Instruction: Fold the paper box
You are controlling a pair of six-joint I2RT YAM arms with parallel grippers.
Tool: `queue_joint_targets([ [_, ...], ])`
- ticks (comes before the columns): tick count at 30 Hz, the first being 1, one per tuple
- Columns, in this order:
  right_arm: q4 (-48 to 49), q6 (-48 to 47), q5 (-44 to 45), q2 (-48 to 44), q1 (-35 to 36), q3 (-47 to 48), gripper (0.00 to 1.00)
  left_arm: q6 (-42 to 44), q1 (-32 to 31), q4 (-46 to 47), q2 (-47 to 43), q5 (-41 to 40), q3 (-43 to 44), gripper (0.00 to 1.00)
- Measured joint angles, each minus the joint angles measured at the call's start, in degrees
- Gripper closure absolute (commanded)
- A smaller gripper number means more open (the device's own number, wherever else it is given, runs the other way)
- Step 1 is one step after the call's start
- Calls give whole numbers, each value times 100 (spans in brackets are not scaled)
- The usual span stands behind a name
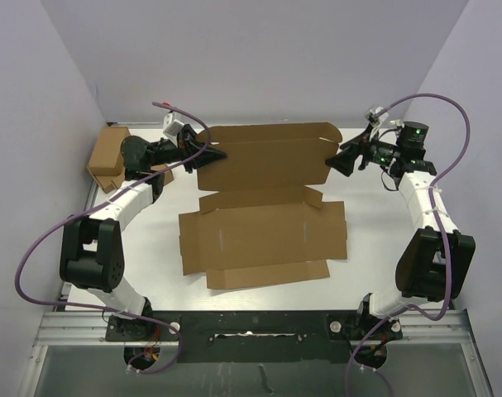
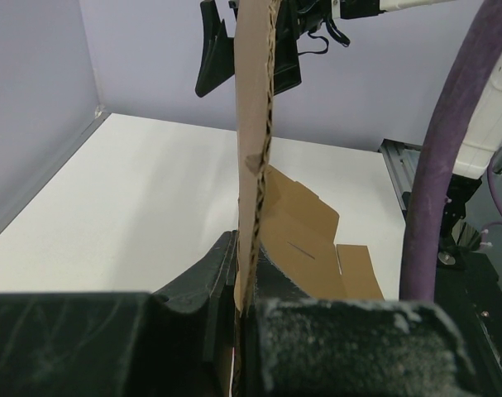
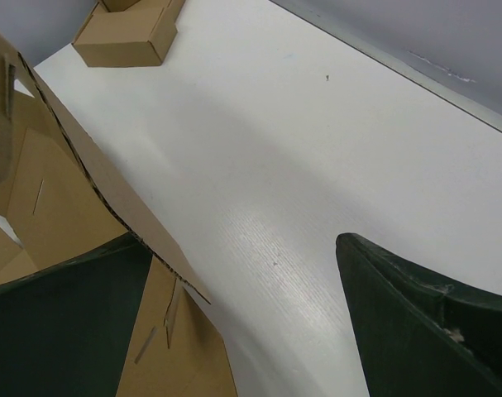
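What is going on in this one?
Two arms are working on the paper box, a die-cut cardboard sheet lying on the table. The left gripper is shut on the left edge of its far panel. The right gripper stands wide open at that panel's right edge, not gripping. The sheet looks largely unfolded.

You see the paper box (image 1: 263, 236), a large brown die-cut cardboard sheet, lying at the centre of the white table (image 1: 375, 217), its far panel raised. The left gripper (image 1: 211, 154) pinches that panel's left edge. The right gripper (image 1: 343, 159) stands spread at its right edge. Small brown cardboard boxes (image 1: 108, 157) sit at the far-left corner, left of the left gripper.
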Motion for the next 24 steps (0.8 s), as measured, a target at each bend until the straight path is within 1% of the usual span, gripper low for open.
queue_joint_targets([
  [10, 68, 76, -81, 0, -177, -2, 2, 0, -15, 0, 0, -2, 0, 100],
  [24, 111, 122, -103, 0, -184, -2, 2, 2, -31, -2, 0, -15, 0, 100],
])
